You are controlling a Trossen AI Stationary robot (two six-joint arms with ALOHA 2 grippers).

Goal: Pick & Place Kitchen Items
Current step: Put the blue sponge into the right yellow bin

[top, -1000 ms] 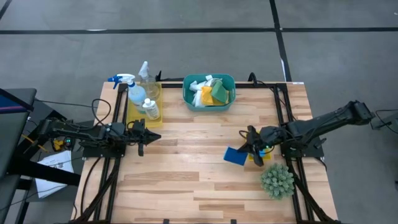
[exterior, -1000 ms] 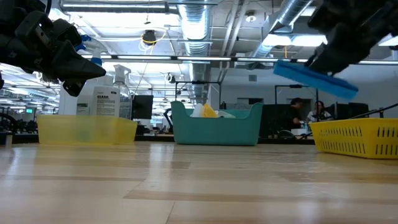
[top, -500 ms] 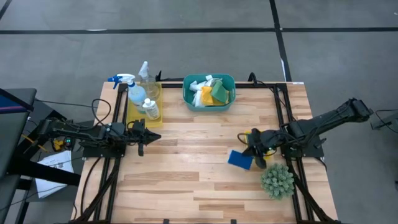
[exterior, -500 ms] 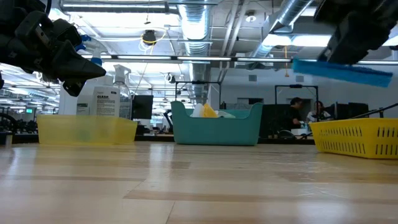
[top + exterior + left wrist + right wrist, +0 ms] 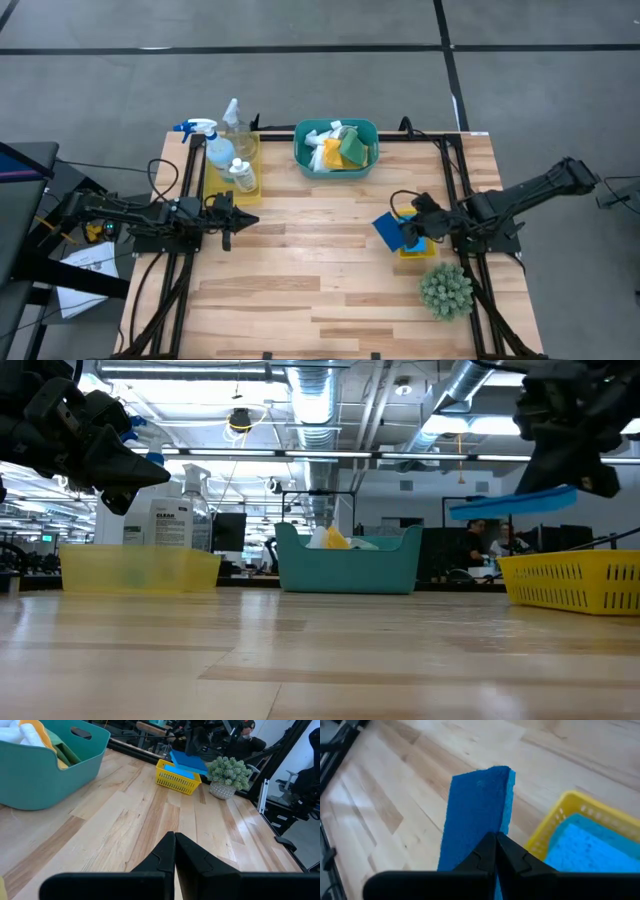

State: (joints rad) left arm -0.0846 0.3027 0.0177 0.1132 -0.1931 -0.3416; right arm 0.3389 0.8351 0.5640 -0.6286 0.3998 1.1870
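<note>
High view gives us the dark-blue rectangular sponge (image 5: 388,230) pinched in the right gripper (image 5: 408,232), held in the air at the nine o'clock edge of the small yellow mesh tray (image 5: 416,249) on the table's right side. The right wrist view shows us what that tray holds: a light-blue sponge (image 5: 585,847) lying flat inside it, with the dark one just beside its rim.

At about half past ten from there we see the teal plastic basin (image 5: 336,148) carrying the white cloth (image 5: 322,146), yellow cloth (image 5: 332,150) and green cloth (image 5: 354,147), bunched together. At ten o'clock the pale yellow tray (image 5: 232,170) holds the blue-trigger clear spray bottle (image 5: 212,143), a small clear bottle (image 5: 233,122) and a small labelled white bottle (image 5: 242,175).

Low view alone shows us the held sponge well above the wooden tabletop (image 5: 300,650). At five o'clock of the mesh tray stands the spiky green ball-shaped plant (image 5: 445,289).

We find the left gripper (image 5: 243,219) pressed together, waiting just below the pale tray.
</note>
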